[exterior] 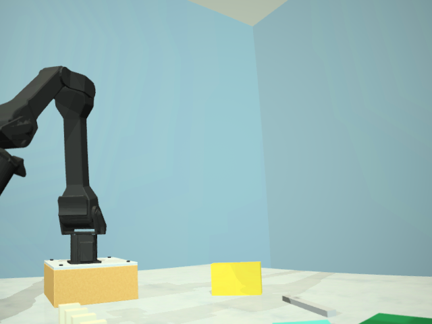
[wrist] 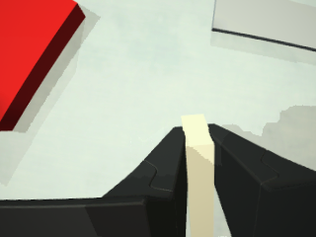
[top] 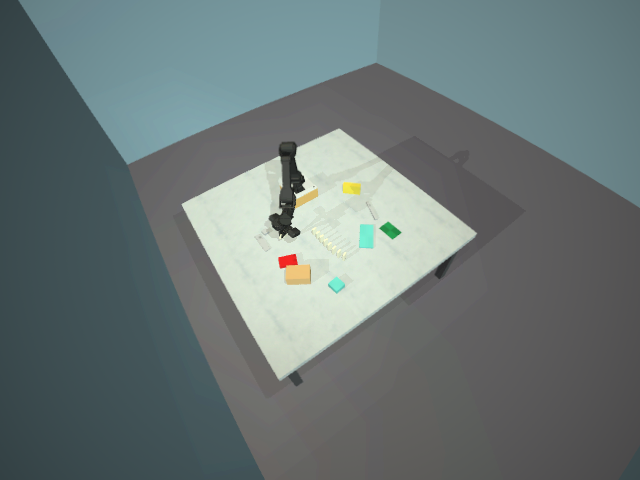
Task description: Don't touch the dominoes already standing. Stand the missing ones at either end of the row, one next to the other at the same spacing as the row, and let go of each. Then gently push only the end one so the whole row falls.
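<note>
My gripper (top: 282,235) (wrist: 194,134) is shut on a cream domino (wrist: 199,170), which stands out between the fingertips in the wrist view. In the top view the gripper is over the left part of the table, left of the domino row and above the red block. The gripper's fingertips are outside the exterior view. Several cream dominoes stand upright in an evenly spaced, slanting row (top: 329,245) near the table's middle. The tops of a few of these dominoes (exterior: 64,312) show at the bottom of the exterior view. The held domino's lower end is visible in the wrist view.
A red block (top: 287,260) (wrist: 35,54) and orange block (top: 298,274) lie left of the row's near end. A small turquoise block (top: 336,284) is nearer the front. A larger turquoise block (top: 366,236), green block (top: 390,230) and yellow block (top: 352,188) (exterior: 236,279) are right. Grey bars (top: 262,242) (top: 371,210) lie either side.
</note>
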You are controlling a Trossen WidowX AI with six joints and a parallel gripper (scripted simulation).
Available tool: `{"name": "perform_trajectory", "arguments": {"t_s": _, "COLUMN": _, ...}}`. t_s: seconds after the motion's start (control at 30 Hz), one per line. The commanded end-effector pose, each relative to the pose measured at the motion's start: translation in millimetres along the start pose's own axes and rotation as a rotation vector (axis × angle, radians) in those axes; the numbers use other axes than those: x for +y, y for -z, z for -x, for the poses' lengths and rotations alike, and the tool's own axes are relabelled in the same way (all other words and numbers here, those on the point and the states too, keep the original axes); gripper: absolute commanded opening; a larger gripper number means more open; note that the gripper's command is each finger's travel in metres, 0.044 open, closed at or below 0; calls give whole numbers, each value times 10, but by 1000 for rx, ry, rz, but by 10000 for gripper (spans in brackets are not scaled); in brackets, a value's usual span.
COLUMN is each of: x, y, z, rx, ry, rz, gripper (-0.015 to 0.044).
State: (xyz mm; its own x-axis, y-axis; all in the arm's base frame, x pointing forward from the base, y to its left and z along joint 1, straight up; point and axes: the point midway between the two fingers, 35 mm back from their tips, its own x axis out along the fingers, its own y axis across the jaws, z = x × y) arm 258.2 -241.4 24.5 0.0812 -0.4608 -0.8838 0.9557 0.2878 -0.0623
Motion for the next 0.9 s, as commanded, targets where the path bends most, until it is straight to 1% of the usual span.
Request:
{"name": "perform_trajectory", "arguments": {"t_s": 0.0, "x": 39, "y": 24, "z": -86, "rx": -69, "ry": 16, "rz": 27, "gripper": 28}}
{"name": "perform_trajectory", "arguments": {"t_s": 0.43, "x": 185, "y": 56, "z": -195, "rx": -317, "ry": 38, "rz": 67, "gripper": 28}}
{"name": "perform_trajectory", "arguments": {"t_s": 0.87, "x": 225, "y": 155, "z": -131, "rx": -546, "ry": 59, "rz": 61, "gripper": 28}}
